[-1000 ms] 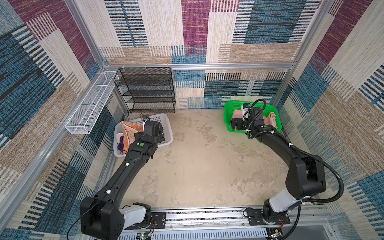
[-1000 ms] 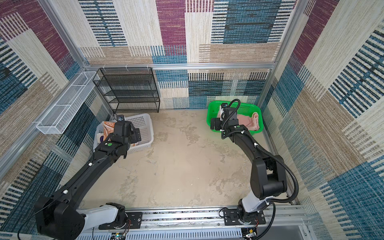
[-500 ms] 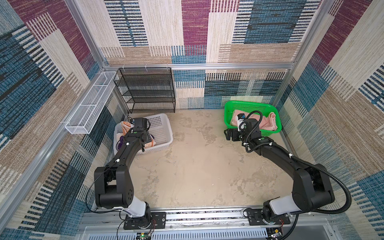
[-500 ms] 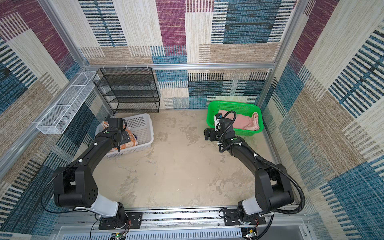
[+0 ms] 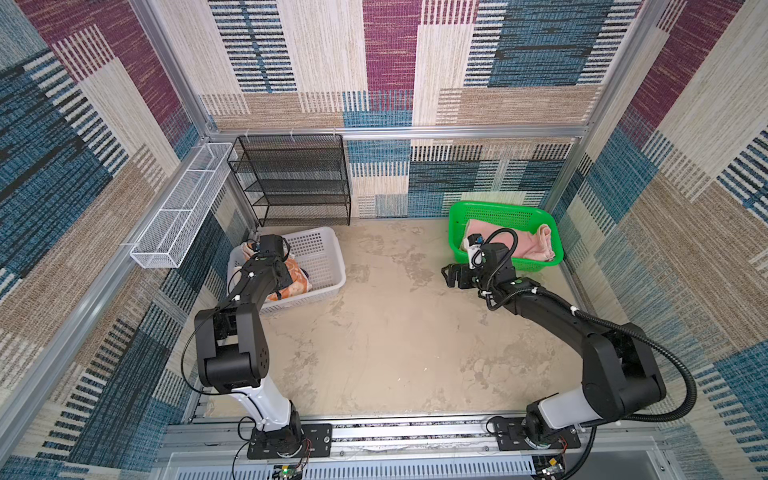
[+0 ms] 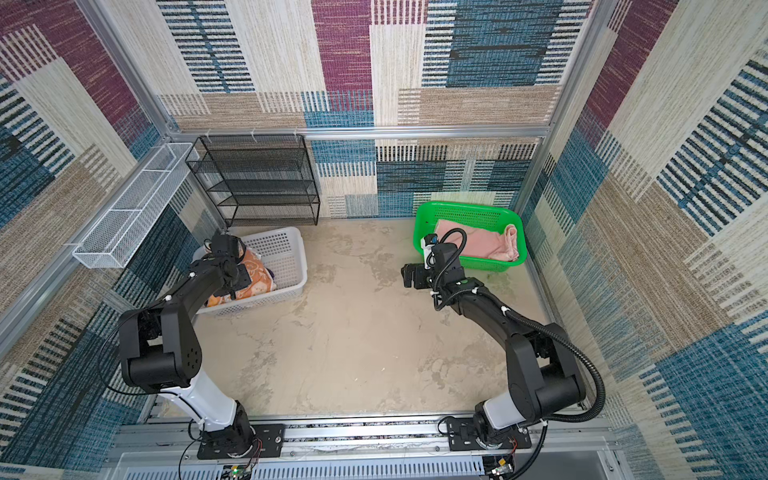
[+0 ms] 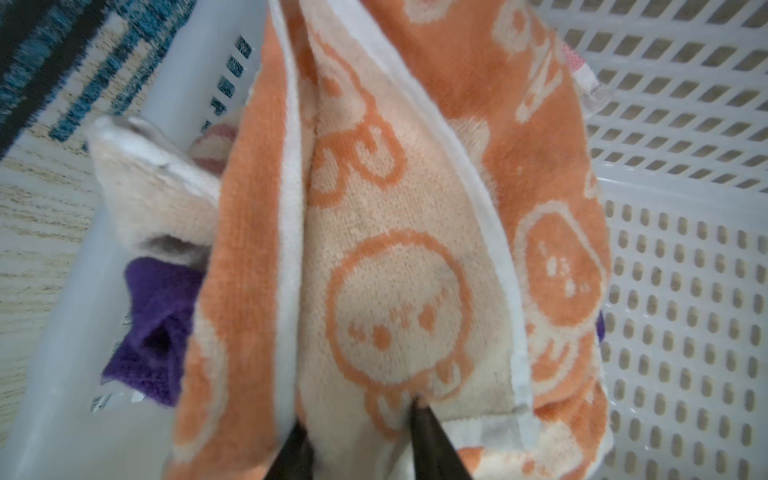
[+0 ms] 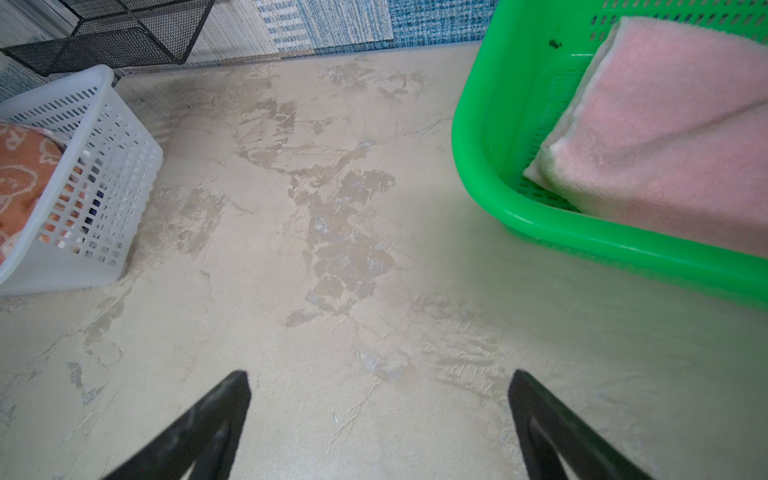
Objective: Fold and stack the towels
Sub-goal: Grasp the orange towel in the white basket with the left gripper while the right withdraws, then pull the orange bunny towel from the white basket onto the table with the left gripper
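Note:
The orange towel (image 7: 395,270) with cartoon figures lies bunched in the white basket (image 5: 328,257), showing in both top views (image 6: 253,270). My left gripper (image 7: 357,415) is down in that basket, closing on a fold of the orange towel. Beside it lie a purple towel (image 7: 153,324) and a whitish towel (image 7: 145,187). The pink towel (image 5: 511,245) lies folded in the green basket (image 5: 498,210). My right gripper (image 5: 453,276) hangs open over bare floor just left of the green basket, nothing between its fingers (image 8: 232,399).
A black mesh shelf (image 5: 295,183) stands against the back wall behind the white basket. A white wire tray (image 5: 178,208) hangs on the left wall. Bare stone-look floor (image 5: 395,332) spreads between the two baskets and towards the front rail.
My left gripper has sunk into the white basket and is closing on the orange towel. The right gripper has come out of the green basket and moved left over the floor, still open.

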